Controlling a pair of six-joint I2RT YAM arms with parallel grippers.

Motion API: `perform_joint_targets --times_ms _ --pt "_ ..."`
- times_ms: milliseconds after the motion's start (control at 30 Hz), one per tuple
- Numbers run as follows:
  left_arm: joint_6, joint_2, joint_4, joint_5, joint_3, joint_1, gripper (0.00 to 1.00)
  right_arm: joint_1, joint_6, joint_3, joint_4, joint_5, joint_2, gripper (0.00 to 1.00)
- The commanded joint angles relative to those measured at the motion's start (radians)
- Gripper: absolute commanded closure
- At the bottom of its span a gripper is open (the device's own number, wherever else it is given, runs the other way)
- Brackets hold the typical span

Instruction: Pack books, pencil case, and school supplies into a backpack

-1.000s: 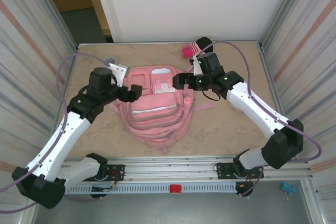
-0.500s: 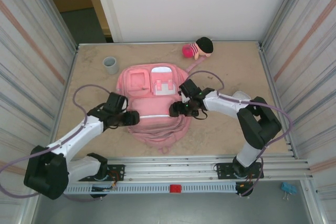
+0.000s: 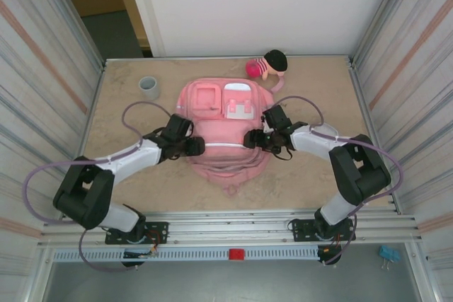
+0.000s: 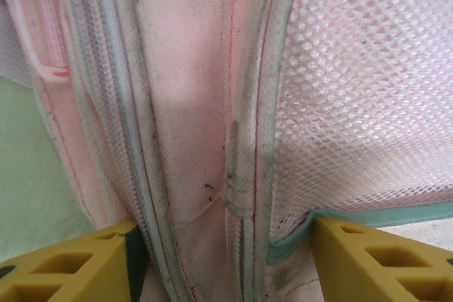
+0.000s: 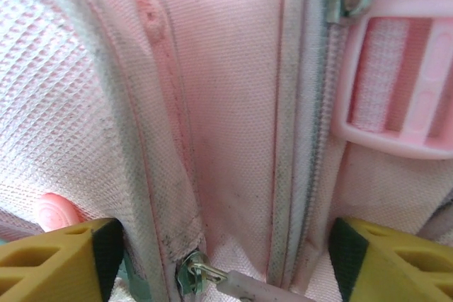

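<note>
Overhead view; wrist close-ups on backpack (image 3: 223,162)

The backpack (image 3: 225,126) is pink all over, with a couple of white patches up top. Up close its mesh (image 4: 368,83) is a pale pink honeycomb weave and the piping (image 4: 244,139) is grey-green (pretty grubby, dark specks everywhere). The doll (image 3: 265,66) is pink with black hair, the cup (image 3: 148,87) is grey, and the table (image 3: 318,97) is mottled beige.

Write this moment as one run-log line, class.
backpack: lying front up | left fingers: gripping its left side | right fingers: gripping its right side | doll, cup: beyond it
</note>
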Motion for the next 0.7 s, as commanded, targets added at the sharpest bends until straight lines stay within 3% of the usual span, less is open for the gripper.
perform_joint_targets --times_ms 0,133,233,300,433,533,667 --pt "0.011 -0.004 -0.029 -0.051 0.086 -0.024 0.30 -0.034 -0.057 0.015 -0.173 0.067 -0.050 0.19" --pt "0.062 -0.143 -0.132 -0.162 0.173 -0.024 0.13 -0.074 -0.125 0.122 -0.310 0.121 -0.214 0.12" --pt "0.151 -0.282 -0.166 -0.314 0.219 -0.018 0.02 -0.131 -0.191 0.205 -0.372 0.183 -0.341 0.00" --pt "0.233 -0.368 -0.138 -0.413 0.216 -0.007 0.01 -0.176 -0.227 0.235 -0.374 0.221 -0.420 0.00" --pt "0.517 -0.533 0.117 -0.551 0.091 0.015 0.01 -0.252 -0.345 0.180 -0.235 0.292 -0.581 0.00" --pt "0.678 -0.623 0.314 -0.558 -0.059 0.052 0.01 -0.302 -0.415 0.068 -0.078 0.315 -0.696 0.00" --pt "0.736 -0.648 0.515 -0.488 -0.254 0.138 0.01 -0.371 -0.517 -0.154 0.155 0.395 -0.763 0.00"
